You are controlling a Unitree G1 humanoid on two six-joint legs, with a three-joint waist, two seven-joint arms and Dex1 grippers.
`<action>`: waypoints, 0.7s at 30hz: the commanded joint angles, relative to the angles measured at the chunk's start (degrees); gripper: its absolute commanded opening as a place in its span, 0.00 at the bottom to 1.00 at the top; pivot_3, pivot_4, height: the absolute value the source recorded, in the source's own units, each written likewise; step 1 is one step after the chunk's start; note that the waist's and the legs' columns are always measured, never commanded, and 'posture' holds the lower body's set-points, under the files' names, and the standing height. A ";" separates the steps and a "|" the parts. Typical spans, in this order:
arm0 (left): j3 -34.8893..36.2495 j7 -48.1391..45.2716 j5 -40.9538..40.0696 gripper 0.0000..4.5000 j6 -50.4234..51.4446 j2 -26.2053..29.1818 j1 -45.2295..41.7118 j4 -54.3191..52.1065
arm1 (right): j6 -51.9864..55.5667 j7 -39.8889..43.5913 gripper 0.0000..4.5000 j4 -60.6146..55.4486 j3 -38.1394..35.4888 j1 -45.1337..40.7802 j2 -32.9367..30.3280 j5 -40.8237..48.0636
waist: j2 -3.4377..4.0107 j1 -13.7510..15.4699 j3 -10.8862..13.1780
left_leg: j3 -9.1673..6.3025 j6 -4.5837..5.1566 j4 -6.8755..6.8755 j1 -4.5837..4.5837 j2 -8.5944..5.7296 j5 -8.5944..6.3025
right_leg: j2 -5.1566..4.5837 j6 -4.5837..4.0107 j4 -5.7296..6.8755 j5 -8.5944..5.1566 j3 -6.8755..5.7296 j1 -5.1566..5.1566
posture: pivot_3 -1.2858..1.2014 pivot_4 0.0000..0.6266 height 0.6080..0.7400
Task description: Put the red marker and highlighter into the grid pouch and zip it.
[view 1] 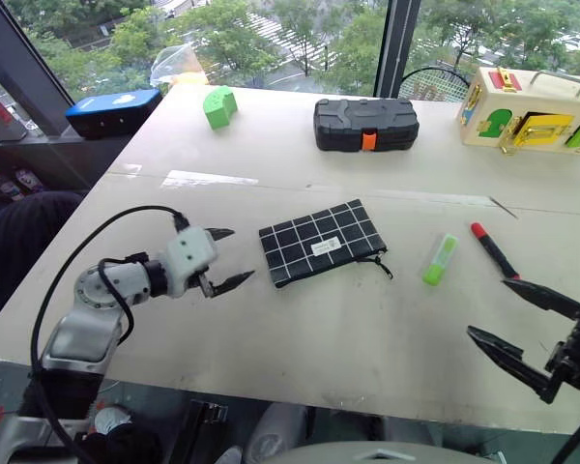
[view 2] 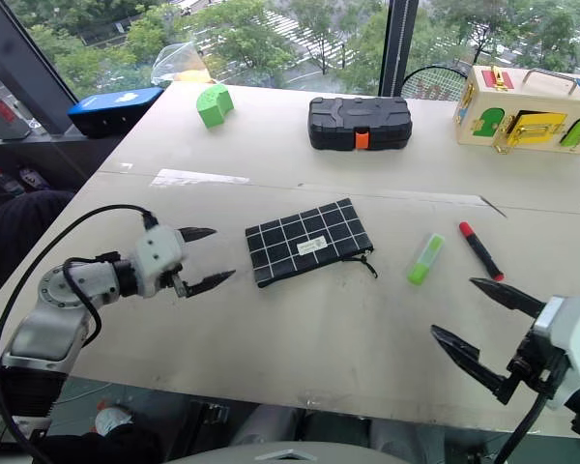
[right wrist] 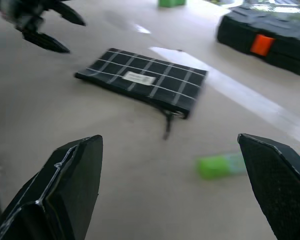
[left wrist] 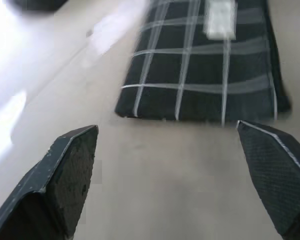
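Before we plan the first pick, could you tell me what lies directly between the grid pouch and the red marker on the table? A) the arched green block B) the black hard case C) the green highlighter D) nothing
C: the highlighter lies on the table between the grid pouch and the red marker.

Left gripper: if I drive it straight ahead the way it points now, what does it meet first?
Most likely the grid pouch. The left gripper is open, aimed along the table at the pouch's near short edge, with bare tabletop between. Its height above the table is hard to judge.
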 commanded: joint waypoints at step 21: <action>-13.89 14.88 21.82 0.95 -34.21 -12.74 -13.97 25.38 | -2.77 -6.75 0.99 -5.19 2.54 3.43 0.26 -1.57 | -0.12 0.08 -0.28 | -0.09 0.16 0.27 0.07 -0.15 -0.05 | -0.01 0.14 0.14 0.04 -0.14 0.17 | 0.52 0.24 1.00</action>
